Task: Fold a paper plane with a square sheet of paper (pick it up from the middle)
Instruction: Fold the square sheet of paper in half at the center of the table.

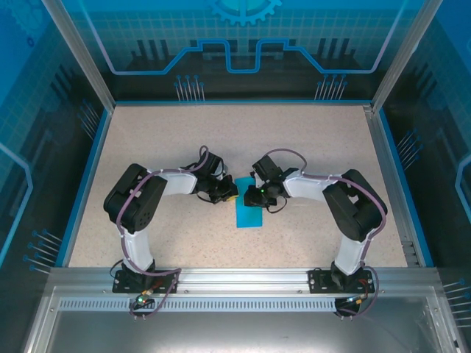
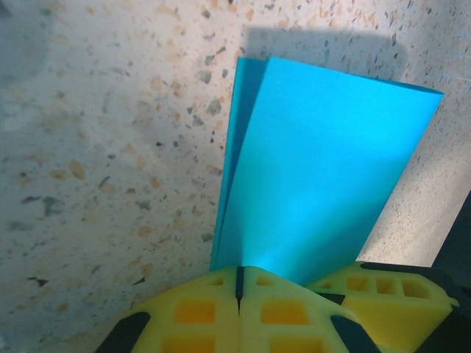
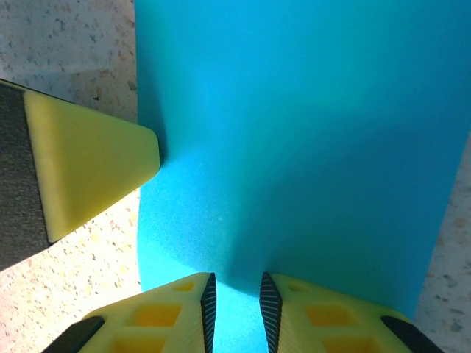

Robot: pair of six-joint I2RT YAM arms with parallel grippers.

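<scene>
On the middle of the table [image 1: 309,147], between your two arms, lies the square sheet of paper [image 1: 248,212]. It is folded in half, a long blue shape with two layers. That looks like one fold done. You have no pointed nose and no wings yet, so most of the folding is left.

Your left gripper [image 2: 238,276] has its fingers pressed tight together at the paper's left side. You cannot tell if any paper is caught between them. Your right gripper [image 3: 235,283] has its fingers part open with blue paper in the gap, so it is not pinching the sheet.

Both sets of fingers hide part of the paper. From above, the crease is too small to make out.
</scene>
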